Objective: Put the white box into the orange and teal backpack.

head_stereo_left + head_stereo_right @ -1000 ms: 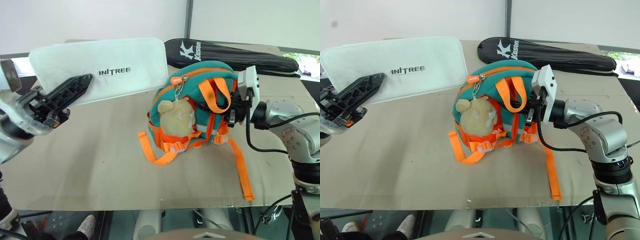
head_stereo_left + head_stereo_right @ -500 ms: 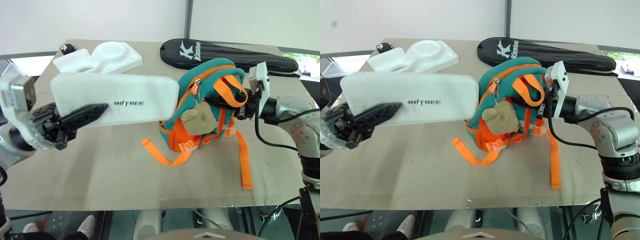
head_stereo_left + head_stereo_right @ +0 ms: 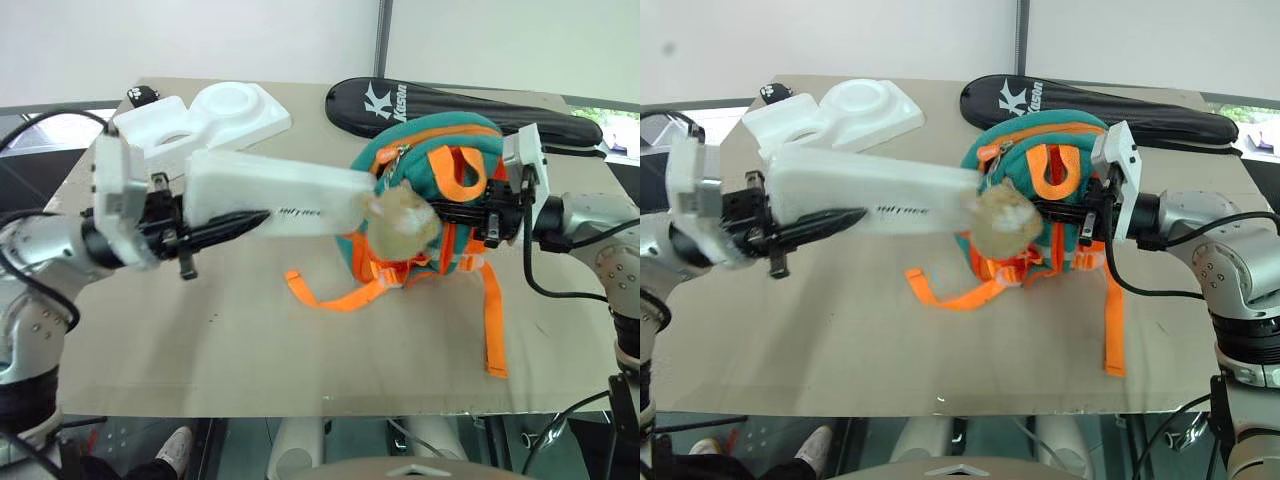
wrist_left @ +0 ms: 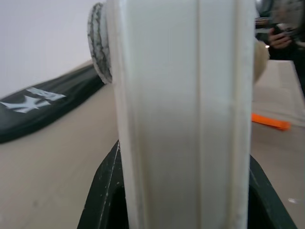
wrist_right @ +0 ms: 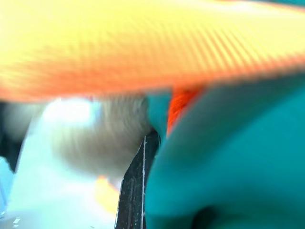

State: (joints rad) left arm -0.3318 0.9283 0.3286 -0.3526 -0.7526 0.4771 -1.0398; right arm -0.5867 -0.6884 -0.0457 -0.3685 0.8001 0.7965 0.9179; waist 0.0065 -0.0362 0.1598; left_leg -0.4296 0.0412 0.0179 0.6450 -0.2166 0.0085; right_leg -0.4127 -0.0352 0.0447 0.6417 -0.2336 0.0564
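Note:
My left gripper (image 3: 250, 212) is shut on the white box (image 3: 280, 190), a long flat case held above the table and pointing right. The box's far end meets the open top of the orange and teal backpack (image 3: 445, 150), right beside the beige plush bear (image 3: 405, 215). I cannot tell whether that end is inside. In the left wrist view the box (image 4: 181, 109) stands edge-on between my black fingers (image 4: 102, 191). My right gripper (image 3: 455, 213) is shut on the backpack's fabric from the right and holds it upright; the right wrist view shows teal cloth (image 5: 228, 162) and an orange strap (image 5: 143, 52) close up.
A white foam tray (image 3: 215, 115) with round hollows lies at the back left. A long black racket case (image 3: 470, 105) lies along the table's far edge behind the backpack. Loose orange straps (image 3: 492, 320) trail on the tan table (image 3: 250, 350) towards its front edge.
My left arm has swung the box to the right and rolled it towards edge-on, bringing its far end to the backpack's mouth. The backpack has tipped more upright and the bear has swung.

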